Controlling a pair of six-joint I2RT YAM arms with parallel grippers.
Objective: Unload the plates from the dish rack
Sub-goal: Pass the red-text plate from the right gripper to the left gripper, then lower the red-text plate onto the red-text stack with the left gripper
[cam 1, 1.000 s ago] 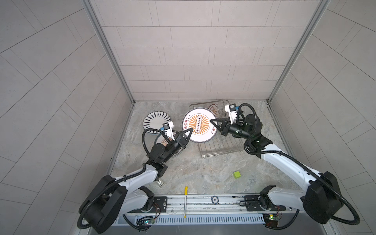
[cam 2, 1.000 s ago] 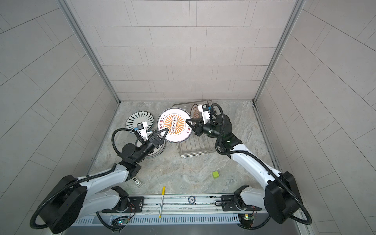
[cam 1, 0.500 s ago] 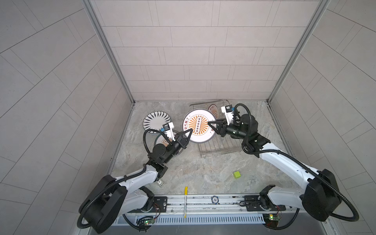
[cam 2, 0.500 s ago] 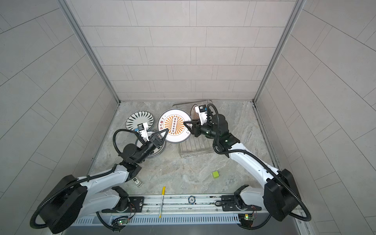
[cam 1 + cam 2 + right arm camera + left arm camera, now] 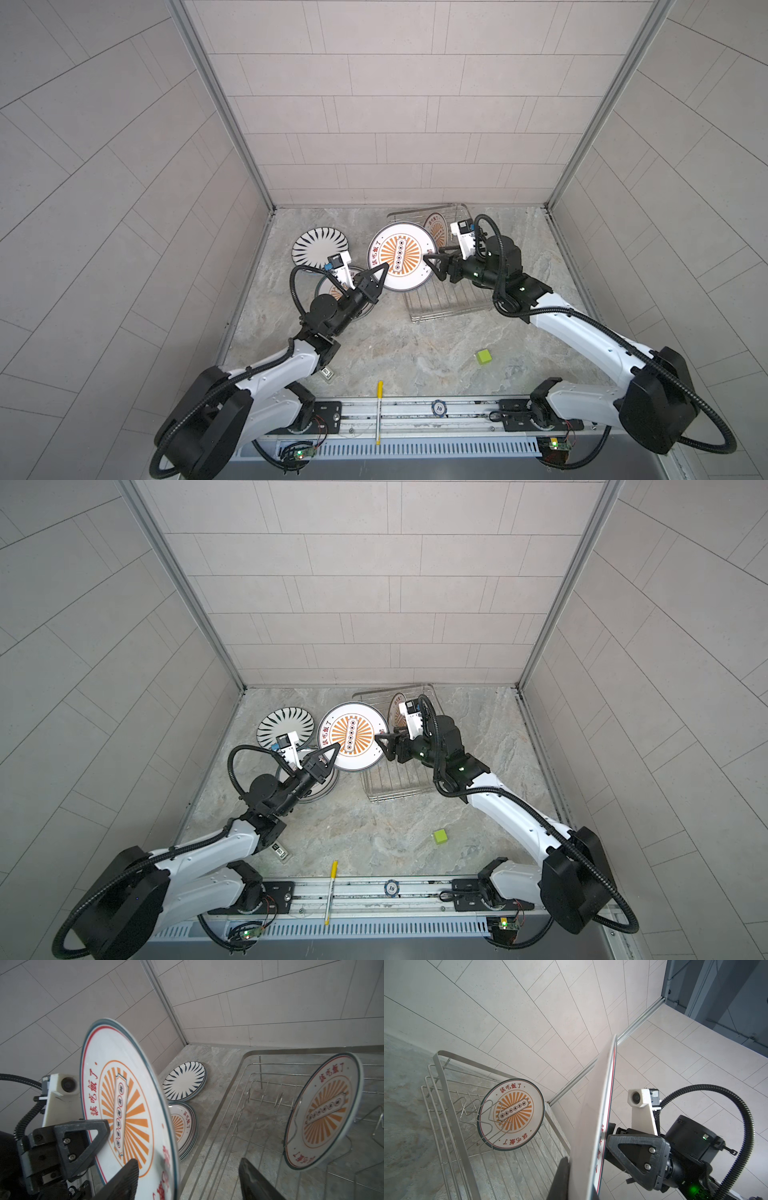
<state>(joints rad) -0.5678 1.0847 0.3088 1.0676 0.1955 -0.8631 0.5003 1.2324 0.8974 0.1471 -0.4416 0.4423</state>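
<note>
My left gripper [image 5: 384, 267] is clamped on the 8 o'clock rim of the sunburst plate [image 5: 401, 249], holding it tilted up off the table. My right gripper [image 5: 430, 259] has its jaws spread wide around the 3 o'clock rim. One more plate [image 5: 435, 228] stands in the dish rack [image 5: 449, 309] at 1 o'clock, and the striped plate [image 5: 318, 249] lies flat at 9 o'clock.

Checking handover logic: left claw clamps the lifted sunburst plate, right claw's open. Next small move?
Probably back the right claw straight off the lifted sunburst plate: its jaws stand apart astride the rim, while the left claw is shut on the opposite rim.
</note>
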